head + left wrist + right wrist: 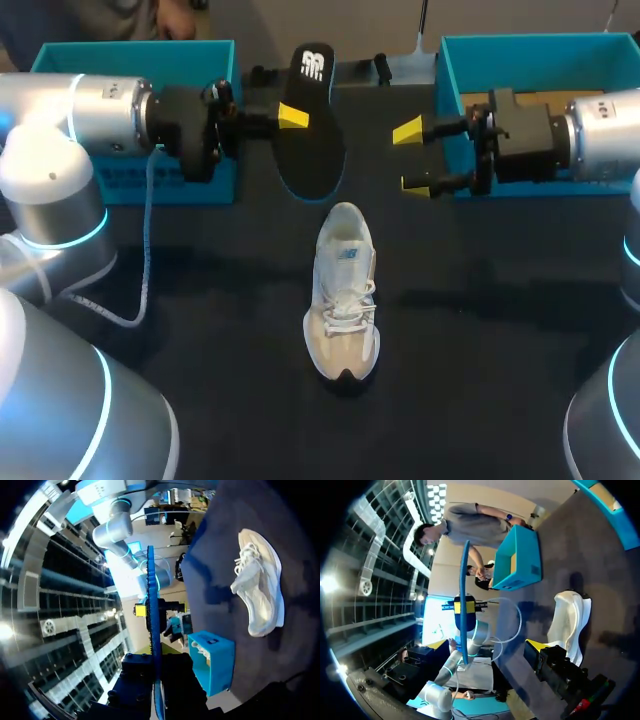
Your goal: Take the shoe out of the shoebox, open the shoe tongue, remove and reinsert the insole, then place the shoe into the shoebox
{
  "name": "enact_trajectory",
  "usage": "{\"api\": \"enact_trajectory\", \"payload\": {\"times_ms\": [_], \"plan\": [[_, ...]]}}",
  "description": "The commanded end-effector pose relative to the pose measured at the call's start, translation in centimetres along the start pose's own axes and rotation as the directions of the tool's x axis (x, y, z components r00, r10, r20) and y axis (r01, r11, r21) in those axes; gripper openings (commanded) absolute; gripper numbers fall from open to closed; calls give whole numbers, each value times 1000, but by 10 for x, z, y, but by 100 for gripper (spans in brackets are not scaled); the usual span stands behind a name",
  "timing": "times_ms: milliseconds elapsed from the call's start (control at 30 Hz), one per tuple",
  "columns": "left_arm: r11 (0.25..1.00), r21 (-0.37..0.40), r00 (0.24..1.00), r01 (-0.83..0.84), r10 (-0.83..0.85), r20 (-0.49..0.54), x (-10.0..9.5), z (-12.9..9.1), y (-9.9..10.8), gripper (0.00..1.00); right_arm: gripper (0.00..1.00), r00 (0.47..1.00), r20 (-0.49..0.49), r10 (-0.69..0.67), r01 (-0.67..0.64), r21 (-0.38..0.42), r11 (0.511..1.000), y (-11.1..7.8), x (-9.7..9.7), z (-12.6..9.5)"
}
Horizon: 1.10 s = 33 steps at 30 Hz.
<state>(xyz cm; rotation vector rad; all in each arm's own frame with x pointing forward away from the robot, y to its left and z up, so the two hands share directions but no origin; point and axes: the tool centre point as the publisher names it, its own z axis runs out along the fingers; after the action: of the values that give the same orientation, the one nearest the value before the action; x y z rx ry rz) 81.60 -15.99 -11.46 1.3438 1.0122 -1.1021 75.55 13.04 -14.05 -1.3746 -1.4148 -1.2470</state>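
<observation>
Two open boxes, one shoe, one insole and two grippers are in view. The left box [120, 180] is blue card with straight walls and stands at the table's [220, 300] far left. A thin white cable [148, 250] droops from the left arm in front of it. The left gripper [295, 117] is clamped on the insole [312, 140], holding it above the table between the boxes. From the head view the insole is a flat black oval with a white mark at its far end. Both wrist views show only its thin blue edge [152, 620], and the right wrist view shows a yellow tip on either face. The shoe [343, 300] stands on its sole mid-table, nearer than the insole and apart from it. It is pale mesh with smooth panels, white laces and a dark toe. The right gripper [412, 158] hangs beside the insole with its fingers apart and nothing between them. The right box [520, 42] matches the left one and stands at the far right.
</observation>
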Motion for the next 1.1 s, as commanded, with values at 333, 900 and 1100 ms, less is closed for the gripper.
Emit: {"api": "enact_trajectory", "payload": {"times_ms": [333,900,1100], "plan": [[948,-111,953,-298,301,12,22,4,-11,0,100,1000,1,0,0,-2,1000,0,0,2],[976,-93,981,-195,195,-8,28,14,-12,0,100,995,10,-97,96,45,994,1,-5,25],[981,-70,984,-179,179,-8,33,23,-14,0,100,990,0,-138,137,70,988,3,-5,37]]}}
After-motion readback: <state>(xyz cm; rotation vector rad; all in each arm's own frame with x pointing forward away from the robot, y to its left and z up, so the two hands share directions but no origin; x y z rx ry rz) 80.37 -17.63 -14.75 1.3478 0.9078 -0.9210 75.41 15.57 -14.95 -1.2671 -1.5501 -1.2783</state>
